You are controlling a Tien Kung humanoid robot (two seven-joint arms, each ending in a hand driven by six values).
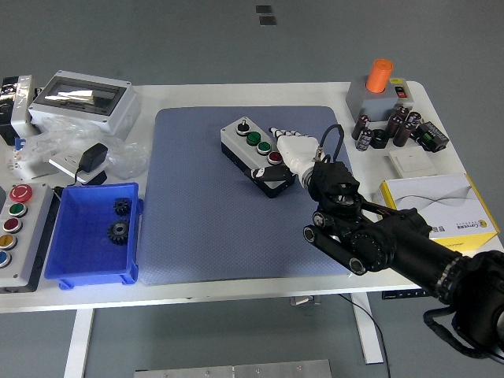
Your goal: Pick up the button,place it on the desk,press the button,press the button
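Observation:
A grey button box (254, 154) with a black selector, two green buttons and a red button lies diagonally on the blue mat (197, 228). My right hand (286, 142), white with black fingertips, comes in from the lower right and lies against the box's right side near the red button (275, 157). Its fingers are stretched out and relaxed, pointing up-left, holding nothing. My left arm does not show.
A blue bin (87, 272) with two black gears sits at the left beside a second button panel (16, 232). A grey enclosure (83, 98) and adapter (94, 157) lie at back left. An orange-topped emergency stop (378, 88), capacitors (394, 126) and a yellow-white box (433, 205) are right.

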